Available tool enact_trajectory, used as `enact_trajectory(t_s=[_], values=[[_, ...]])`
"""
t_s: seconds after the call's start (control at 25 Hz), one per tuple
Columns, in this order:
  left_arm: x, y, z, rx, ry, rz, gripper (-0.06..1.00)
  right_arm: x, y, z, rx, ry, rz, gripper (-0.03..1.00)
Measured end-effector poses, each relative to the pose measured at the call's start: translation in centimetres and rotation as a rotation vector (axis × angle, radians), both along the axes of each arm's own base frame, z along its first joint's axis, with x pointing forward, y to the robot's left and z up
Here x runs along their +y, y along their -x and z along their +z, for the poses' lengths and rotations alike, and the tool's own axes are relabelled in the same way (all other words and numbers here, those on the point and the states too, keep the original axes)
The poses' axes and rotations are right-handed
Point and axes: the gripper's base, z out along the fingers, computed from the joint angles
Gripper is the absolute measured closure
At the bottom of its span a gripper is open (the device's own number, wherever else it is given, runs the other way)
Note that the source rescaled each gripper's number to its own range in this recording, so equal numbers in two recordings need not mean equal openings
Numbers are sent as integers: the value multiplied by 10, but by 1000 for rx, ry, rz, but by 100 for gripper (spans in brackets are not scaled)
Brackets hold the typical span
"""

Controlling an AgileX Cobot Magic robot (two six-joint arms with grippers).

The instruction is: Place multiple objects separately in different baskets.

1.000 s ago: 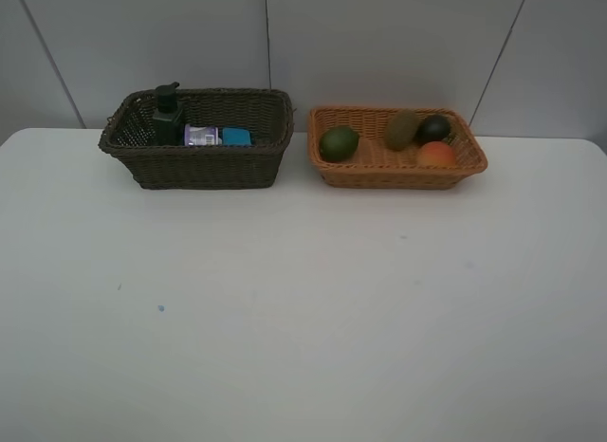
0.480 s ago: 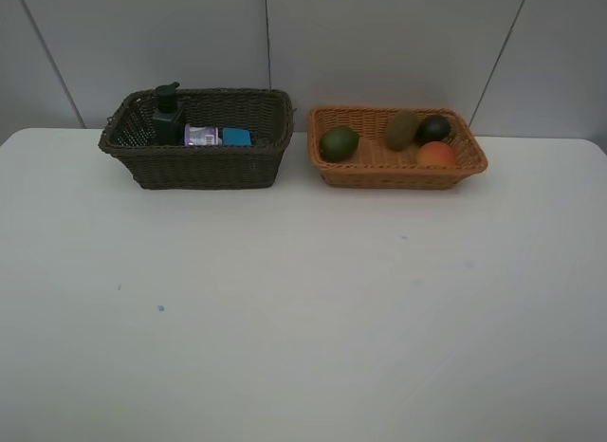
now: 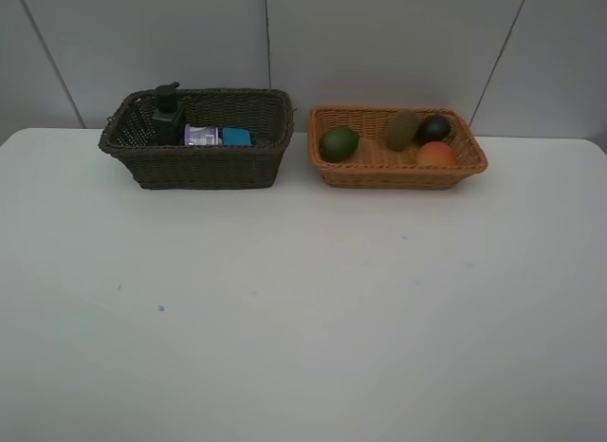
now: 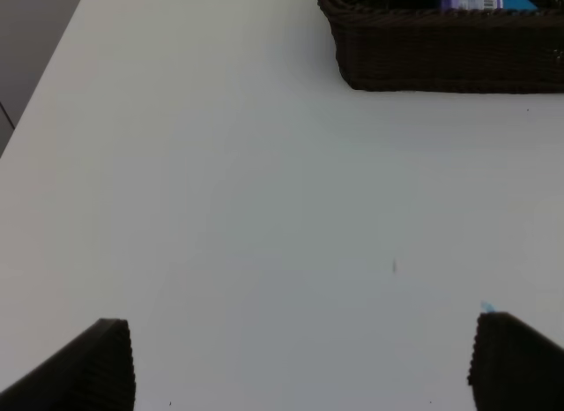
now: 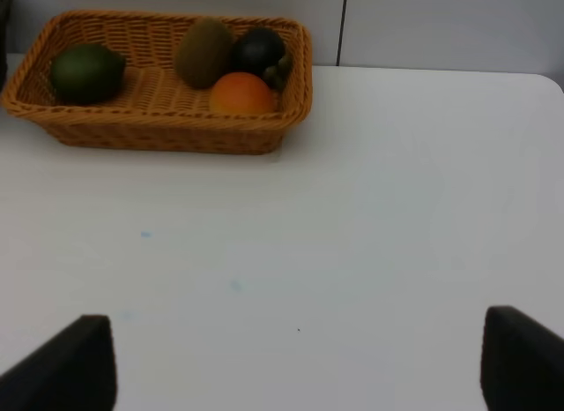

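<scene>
The dark brown basket (image 3: 199, 167) stands at the back left and holds the dark green pump bottle (image 3: 168, 115), the purple-lidded tub (image 3: 201, 135) and the blue eraser (image 3: 237, 137). To its right, the light orange basket (image 3: 398, 174) holds the lime (image 3: 339, 143), the kiwi (image 3: 402, 129), the mangosteen (image 3: 434, 128) and the peach (image 3: 436, 154). My left gripper (image 4: 300, 362) is open over bare table, well short of the dark basket (image 4: 441, 54). The right gripper (image 5: 295, 362) is also open and empty, short of the orange basket (image 5: 159, 129). Neither arm shows in the exterior high view. The marker is hidden.
The white table (image 3: 303, 309) carries a few small blue specks. Grey wall panels rise just behind the baskets. The table's left edge (image 4: 44, 76) shows in the left wrist view.
</scene>
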Motion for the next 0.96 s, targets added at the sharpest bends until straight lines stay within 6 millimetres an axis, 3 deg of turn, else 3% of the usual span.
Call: enact_trajectory(t_s=[0.96], values=[[0,0,0,1,0,0,-5,0,0,0,0,0,0,-3]])
